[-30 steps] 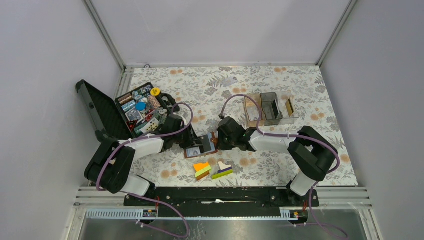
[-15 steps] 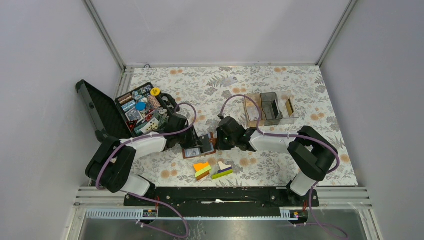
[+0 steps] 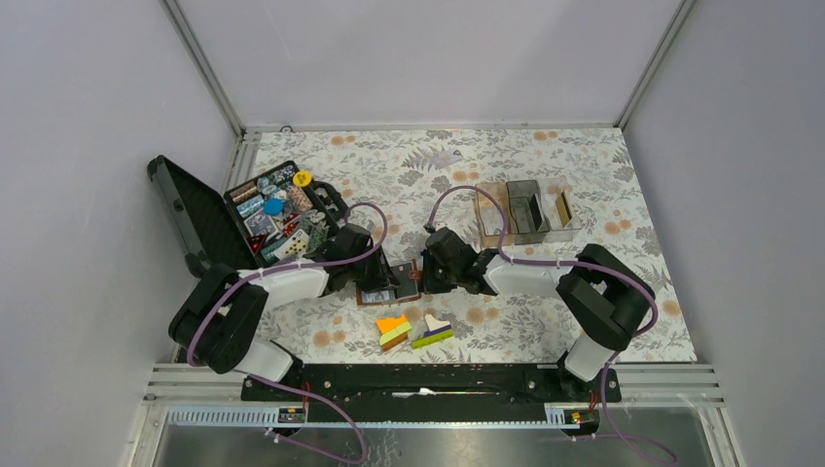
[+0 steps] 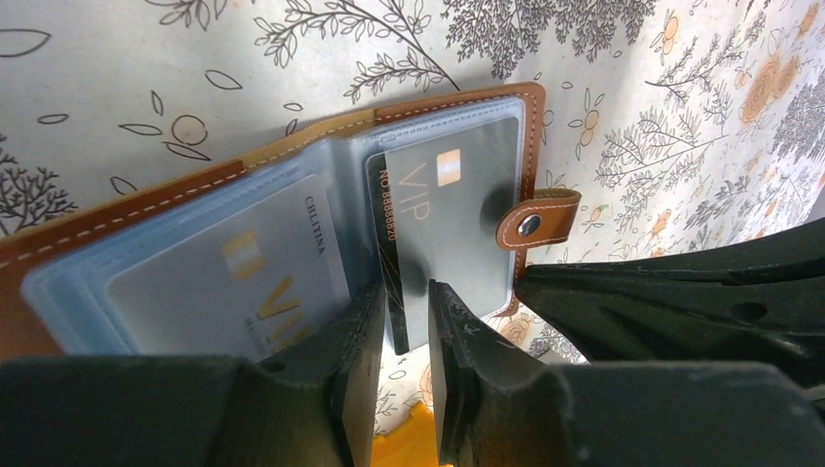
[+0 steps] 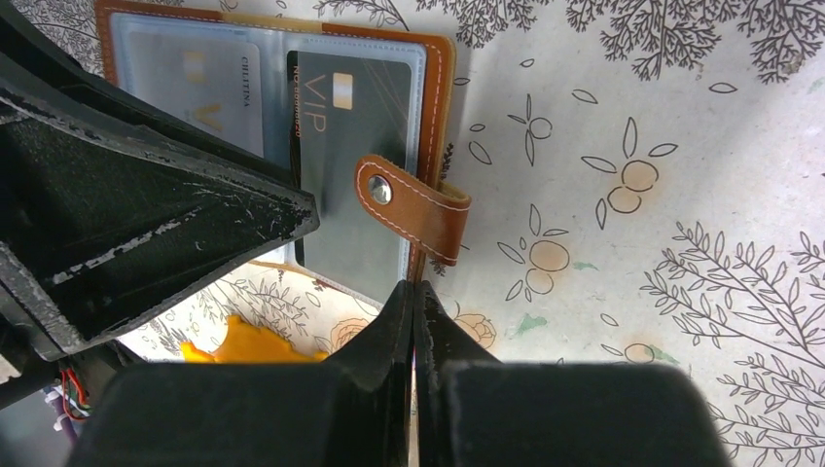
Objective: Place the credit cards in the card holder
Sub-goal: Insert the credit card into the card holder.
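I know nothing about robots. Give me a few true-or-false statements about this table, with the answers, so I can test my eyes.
1. The brown card holder lies open on the table. True.
2. The right gripper has its jaws spread wide. False: they are closed together, with the tip at the holder's edge just below the snap tab.
3. A dark card marked VIP is on the page beside the snap tab, and a grey card is on the other page. True.
4. The black tool case is closed. False: its lid is open and it is full of small items.
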Motion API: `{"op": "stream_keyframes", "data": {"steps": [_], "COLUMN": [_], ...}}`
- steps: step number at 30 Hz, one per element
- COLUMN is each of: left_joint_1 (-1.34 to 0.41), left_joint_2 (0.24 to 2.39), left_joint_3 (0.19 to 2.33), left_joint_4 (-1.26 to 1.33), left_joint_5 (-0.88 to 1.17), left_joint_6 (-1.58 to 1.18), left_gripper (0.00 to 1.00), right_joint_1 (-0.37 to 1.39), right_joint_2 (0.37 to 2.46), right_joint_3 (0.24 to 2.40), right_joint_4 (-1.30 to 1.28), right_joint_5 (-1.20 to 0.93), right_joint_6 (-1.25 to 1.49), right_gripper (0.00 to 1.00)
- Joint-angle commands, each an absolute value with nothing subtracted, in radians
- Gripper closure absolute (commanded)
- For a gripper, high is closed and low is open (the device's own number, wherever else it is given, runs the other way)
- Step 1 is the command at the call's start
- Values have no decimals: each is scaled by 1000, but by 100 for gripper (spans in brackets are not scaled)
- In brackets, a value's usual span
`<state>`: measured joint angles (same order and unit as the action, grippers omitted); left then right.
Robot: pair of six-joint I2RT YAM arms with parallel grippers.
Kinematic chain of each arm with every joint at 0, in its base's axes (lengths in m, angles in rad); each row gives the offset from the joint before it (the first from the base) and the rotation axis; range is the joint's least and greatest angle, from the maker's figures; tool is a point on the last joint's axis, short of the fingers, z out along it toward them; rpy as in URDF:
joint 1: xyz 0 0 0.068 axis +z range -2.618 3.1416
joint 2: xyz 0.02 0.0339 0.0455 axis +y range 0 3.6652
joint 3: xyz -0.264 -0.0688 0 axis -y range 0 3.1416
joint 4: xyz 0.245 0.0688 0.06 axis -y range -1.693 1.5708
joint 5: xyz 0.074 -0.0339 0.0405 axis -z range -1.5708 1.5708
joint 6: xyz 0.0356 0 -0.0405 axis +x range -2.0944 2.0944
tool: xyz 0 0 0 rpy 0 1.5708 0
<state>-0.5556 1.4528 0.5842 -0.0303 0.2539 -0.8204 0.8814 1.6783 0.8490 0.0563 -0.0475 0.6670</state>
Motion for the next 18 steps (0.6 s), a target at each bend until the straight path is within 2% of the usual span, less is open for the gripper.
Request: {"op": "stream_keyframes", "data": {"steps": [1,11,18], "left_joint_1": [-582,-619,-620], "left_joint_2": [1467,1436,1417], "left_joint_3": [612,620,590], "left_joint_4": [14,6,86], "left_joint_5": [267,224,271], "left_joint_6": [-840,-813,-808], "left_gripper": [75,76,76], "right_joint_1": [878,877,877], "right_joint_2": [1686,1651,1636], "right_joint_3": [854,850,853], "right_joint_4": [95,72,46], "right_joint_5": [-60,-34,-13], "right_joint_6": [664,657,656], "right_gripper": [100,100,100]}}
